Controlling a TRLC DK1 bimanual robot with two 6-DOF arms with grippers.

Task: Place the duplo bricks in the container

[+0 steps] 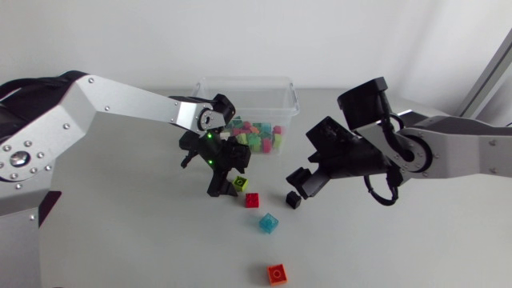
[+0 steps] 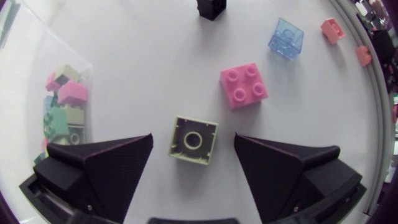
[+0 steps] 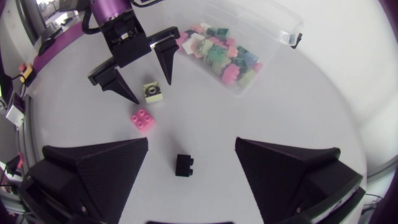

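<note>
- Left jaws stand spread wide and low over the worktop point(image 1: 120, 240), just left of the centre of the head view, pinching nothing. The left arm point(image 1: 120, 100) comes in from the left edge.
- Between them lies the yellow-green brick point(image 2: 194, 140), flat on the worktop with its hollow underside up. There is a clear gap to the finger on either side.
- Right jaws are spread as well and grip nothing. They sit right of centre in the head view, on the right arm point(image 1: 464, 152), which enters from the right edge.
- The black brick point(image 3: 184, 165) lies on the worktop between the right fingers and a little ahead of them, apart from both.
- The clear container point(image 1: 210, 86) stands at the upper centre of the head view, just behind the left jaws. A heap of pink, green and yellow bricks point(image 1: 258, 138) lies inside it.
- The red brick point(image 1: 252, 200) sits studs up just below and right of the yellow-green brick, near it but not touching. The black brick is to its right.
- The translucent light-blue brick point(image 1: 267, 223) lies lower, below the red one.
- The orange brick point(image 1: 277, 273) lies near the bottom edge of the head view, around the middle, well apart from both jaws.
</note>
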